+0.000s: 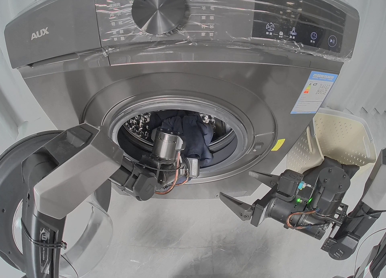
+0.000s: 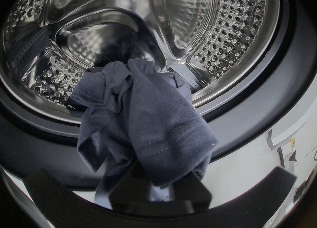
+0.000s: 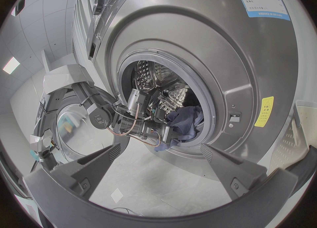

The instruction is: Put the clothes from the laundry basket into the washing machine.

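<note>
The left pincer [image 2: 163, 185] pinches the dark garment [image 2: 148, 116] at the washing machine [image 1: 241, 90] mouth; the right pincer [image 1: 237, 186] gapes empty. Best released deeper inside.

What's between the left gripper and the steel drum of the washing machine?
A bunched navy garment, held by the left gripper, hangs over the dark door seal at the mouth of the steel drum; the left wrist view shows it.
</note>
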Robot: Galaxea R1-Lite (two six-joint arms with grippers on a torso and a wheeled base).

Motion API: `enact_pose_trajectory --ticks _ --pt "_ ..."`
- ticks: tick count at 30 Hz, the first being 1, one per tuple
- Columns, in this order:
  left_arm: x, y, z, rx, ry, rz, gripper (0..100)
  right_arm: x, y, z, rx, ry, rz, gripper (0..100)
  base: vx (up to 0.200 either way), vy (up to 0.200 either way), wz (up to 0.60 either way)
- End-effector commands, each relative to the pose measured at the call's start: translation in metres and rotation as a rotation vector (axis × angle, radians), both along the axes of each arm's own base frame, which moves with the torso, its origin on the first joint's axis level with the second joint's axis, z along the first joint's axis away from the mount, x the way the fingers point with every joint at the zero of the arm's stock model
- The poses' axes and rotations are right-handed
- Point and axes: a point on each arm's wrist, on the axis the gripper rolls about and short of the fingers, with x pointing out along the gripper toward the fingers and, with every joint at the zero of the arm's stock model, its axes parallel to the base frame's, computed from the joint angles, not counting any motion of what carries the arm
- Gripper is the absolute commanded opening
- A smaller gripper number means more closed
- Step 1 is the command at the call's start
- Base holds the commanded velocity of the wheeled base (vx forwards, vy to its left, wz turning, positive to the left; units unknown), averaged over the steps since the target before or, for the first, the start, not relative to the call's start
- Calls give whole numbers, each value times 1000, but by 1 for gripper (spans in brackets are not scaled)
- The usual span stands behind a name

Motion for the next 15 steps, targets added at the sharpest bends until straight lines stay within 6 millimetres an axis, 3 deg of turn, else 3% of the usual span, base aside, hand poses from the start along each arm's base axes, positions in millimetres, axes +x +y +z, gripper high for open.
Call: enact_pose_trajectory --ticks 1,6,15 --pt "6 0 0 -14 -11 5 0 0 0 0 0 0 1 100 0 0 0" --pt "36 -8 28 -170 -191 75 0 1 1 1 3 -4 1 100 0 0 0" --pt "72 -9 42 -276 -400 172 0 1 1 1 3 -4 1 100 0 0 0"
